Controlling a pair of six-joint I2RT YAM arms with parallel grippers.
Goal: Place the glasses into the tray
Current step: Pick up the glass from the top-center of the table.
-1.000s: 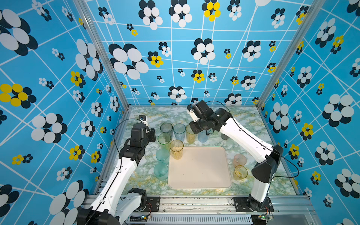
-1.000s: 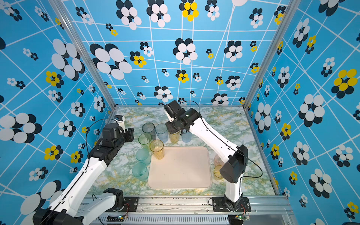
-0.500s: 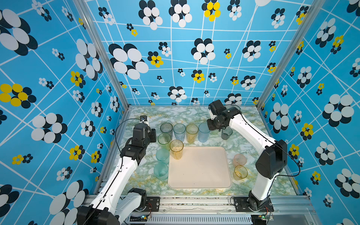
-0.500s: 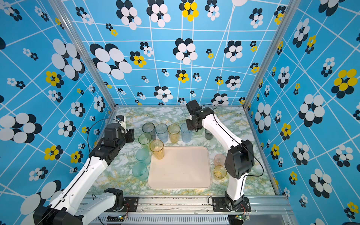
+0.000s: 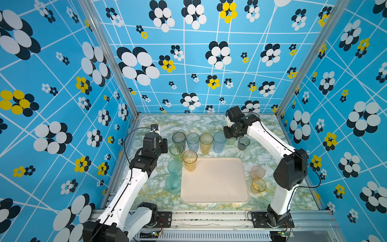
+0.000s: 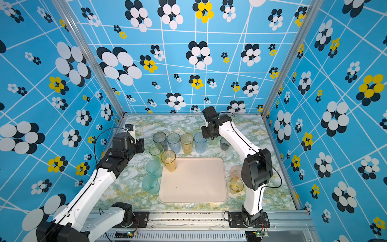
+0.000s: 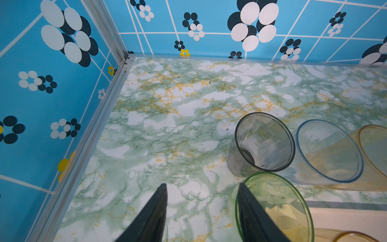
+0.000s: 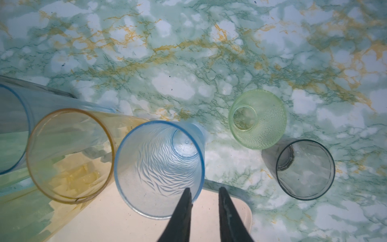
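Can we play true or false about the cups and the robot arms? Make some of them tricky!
1. The tray is full of glasses. False: nearly all of it is bare.
2. The pink glass stands on the table beside the tray, not in it. True.
3. The right gripper is holding the small grey glass. False: that glass stands by itself on the table, apart from the gripper.
4. The left gripper is open, with only table showing between its fingers. True.
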